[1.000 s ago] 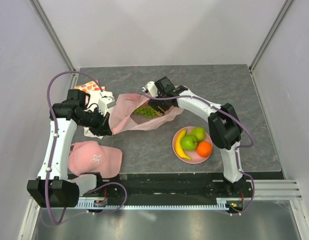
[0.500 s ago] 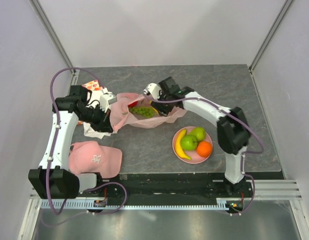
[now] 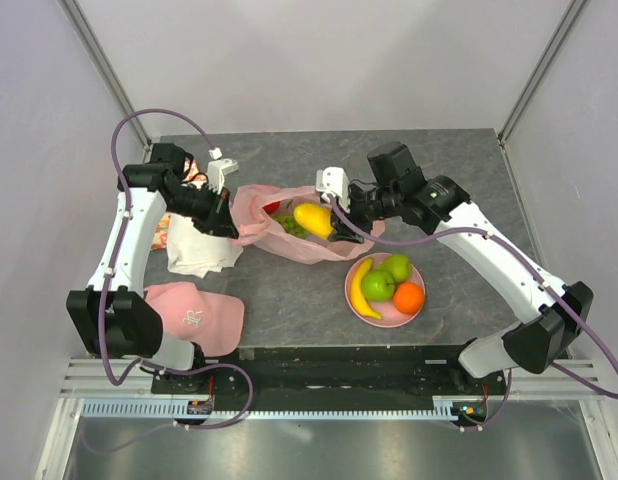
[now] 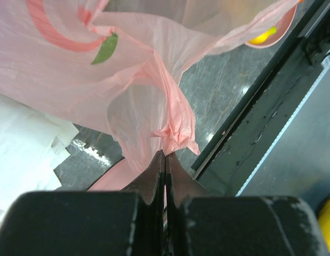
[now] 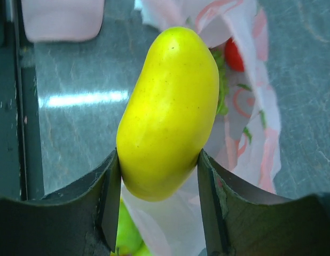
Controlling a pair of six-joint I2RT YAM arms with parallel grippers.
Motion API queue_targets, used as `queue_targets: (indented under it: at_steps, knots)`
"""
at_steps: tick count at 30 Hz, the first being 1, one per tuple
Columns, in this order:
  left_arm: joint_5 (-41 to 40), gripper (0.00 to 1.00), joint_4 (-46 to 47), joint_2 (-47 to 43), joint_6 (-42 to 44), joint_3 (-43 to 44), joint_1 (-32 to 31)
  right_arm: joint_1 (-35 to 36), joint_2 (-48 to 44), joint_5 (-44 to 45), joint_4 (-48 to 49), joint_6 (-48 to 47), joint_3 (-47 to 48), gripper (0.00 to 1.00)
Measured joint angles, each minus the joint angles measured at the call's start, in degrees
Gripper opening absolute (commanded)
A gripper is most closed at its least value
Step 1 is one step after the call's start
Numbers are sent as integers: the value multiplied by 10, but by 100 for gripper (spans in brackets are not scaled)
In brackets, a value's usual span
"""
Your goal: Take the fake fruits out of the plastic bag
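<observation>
Grey tabletop (image 3: 469, 180), L gripper (image 4: 165, 158) clenched on plastic bag (image 4: 127, 106) edge, R gripper (image 5: 158, 162) grasping yellow mango (image 5: 167, 101) above it

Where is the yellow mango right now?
In the top view the mango is mid-table, pinched in the right gripper, over the open plastic bag and just beyond the pink plate.

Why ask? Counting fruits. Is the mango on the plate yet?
No, the right gripper holds the mango over the plastic bag.
</observation>
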Motion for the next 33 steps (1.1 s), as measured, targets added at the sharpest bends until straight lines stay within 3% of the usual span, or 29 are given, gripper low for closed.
queue_targets:
  at_steps: [3, 9, 14, 24, 33]
  knots:
    - [10, 2, 7, 6, -19, 13, 0, -1, -16, 4, -73, -70, -12, 35]
    - [23, 1, 17, 6, -49, 17, 0, -1, -153, 38, -225, -229, -136, 34]
    - [23, 2, 25, 6, -61, 16, 0, 0, -203, 75, -288, -299, -231, 34]
    - [23, 2, 29, -8, -66, -12, 0, 2, -201, 130, -251, -269, -342, 34]
    - [23, 2, 31, -19, -66, -25, 0, 45, -191, 167, -190, -179, -358, 34]
